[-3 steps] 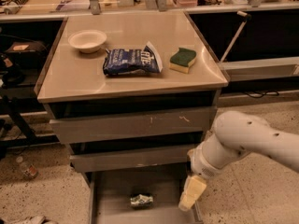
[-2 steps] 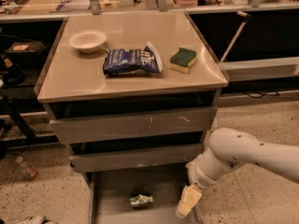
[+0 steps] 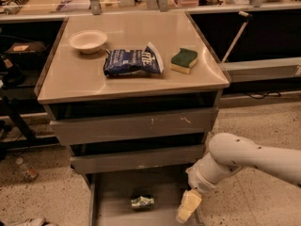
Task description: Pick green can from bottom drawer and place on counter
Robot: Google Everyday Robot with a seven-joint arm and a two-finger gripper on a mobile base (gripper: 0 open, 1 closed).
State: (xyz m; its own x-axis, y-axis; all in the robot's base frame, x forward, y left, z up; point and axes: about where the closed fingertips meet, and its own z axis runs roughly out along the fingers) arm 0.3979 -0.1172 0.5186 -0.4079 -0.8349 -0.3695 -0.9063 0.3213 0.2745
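The green can (image 3: 142,202) lies on its side on the grey floor of the bottom drawer (image 3: 113,192), which is pulled out at the bottom of the camera view. My gripper (image 3: 186,207) hangs from the white arm at the drawer's right side, about a hand's width right of the can and apart from it. The beige counter (image 3: 84,74) tops the grey cabinet above.
On the counter stand a white bowl (image 3: 87,41), a blue chip bag (image 3: 133,61) and a green-topped yellow sponge (image 3: 184,60). Two upper grey drawers (image 3: 134,124) are shut. A plastic bottle (image 3: 26,169) lies on the speckled floor at the left.
My arm and gripper have moved lower and a little to the left, closer to the drawer floor. The can has not moved.
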